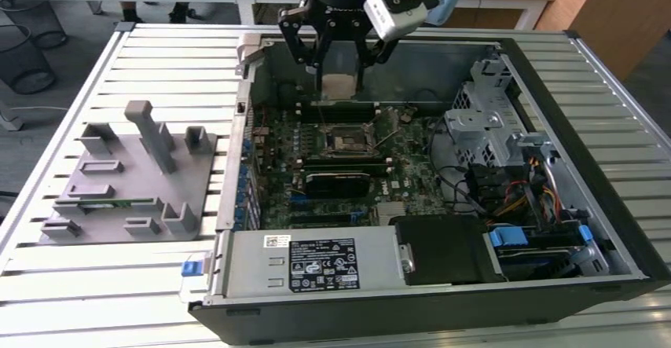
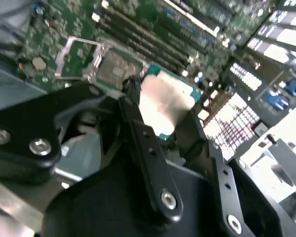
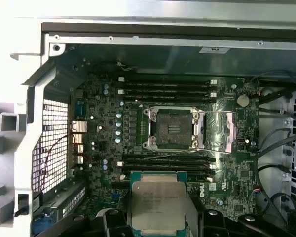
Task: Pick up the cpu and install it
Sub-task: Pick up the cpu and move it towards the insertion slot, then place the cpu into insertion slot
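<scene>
As the gripper point(image 1: 338, 79) hangs inside the open computer case point(image 1: 587, 128), its load and surroundings are entered as follows.

Item 1: gripper. The black fingers point(image 2: 138, 123) are drawn narrow and clamped on two opposite edges of the chip. The edge hold is judged to keep the pads off the underside contacts and to leave that face free to seat.

Item 2: the cpu point(image 3: 159, 205). It is a square chip with a silver-grey metal top and a green rim. It sits between the fingertips with the metal top turned back toward the wrist, as both wrist views show. It is clear of the board and touches nothing but the fingers. The exterior view places it above the memory slots point(image 1: 338, 111), not yet over its seat.

Item 3: socket point(image 3: 173, 128). This is a square recess in the motherboard point(image 3: 108, 123), lower than the fingertips and ahead of them, well apart from the chip. It is empty. The metal load plate point(image 3: 219, 131) lies swung open just beside it, presumably so that nothing bars the chip's way in.

Item 4: grey tray point(image 1: 126, 175). This is a moulded block with upright posts on the slatted table point(image 1: 105, 285), outside the case and far from the fingers. The gripper has nothing to do with it at this moment.

Status: the pick is judged complete and the install is not yet done.
</scene>
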`<state>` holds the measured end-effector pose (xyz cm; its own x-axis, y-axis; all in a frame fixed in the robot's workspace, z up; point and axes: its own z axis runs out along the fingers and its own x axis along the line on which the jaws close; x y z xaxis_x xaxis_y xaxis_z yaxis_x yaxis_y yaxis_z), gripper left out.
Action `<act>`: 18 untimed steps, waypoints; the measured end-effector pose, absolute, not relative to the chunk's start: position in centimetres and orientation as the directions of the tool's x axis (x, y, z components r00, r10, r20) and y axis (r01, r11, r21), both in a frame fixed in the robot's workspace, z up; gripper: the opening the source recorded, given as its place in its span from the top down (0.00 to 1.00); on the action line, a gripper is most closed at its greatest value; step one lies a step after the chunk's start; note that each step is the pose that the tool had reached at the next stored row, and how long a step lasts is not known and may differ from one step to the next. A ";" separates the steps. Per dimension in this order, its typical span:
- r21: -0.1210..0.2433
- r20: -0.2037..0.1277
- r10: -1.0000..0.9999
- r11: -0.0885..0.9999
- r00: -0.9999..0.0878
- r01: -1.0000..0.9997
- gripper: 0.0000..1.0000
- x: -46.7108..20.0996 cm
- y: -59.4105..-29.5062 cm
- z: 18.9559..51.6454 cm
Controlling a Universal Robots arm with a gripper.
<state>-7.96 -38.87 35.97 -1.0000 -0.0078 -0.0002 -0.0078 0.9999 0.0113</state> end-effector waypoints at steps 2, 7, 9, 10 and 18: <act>0.011 0.000 -0.008 1.000 -1.000 -0.008 0.47 -7.7 -38.8 35.9; 0.011 0.000 -0.008 1.000 -1.000 -0.008 0.47 -7.1 -38.8 35.9; 0.011 0.000 -0.008 1.000 -1.000 -0.008 0.47 -7.1 -38.8 35.8; 0.011 0.000 -0.008 1.000 -1.000 -0.008 0.47 -7.0 -38.8 35.8; 0.011 0.000 -0.003 1.000 -1.000 -0.003 0.47 -6.9 -38.8 35.8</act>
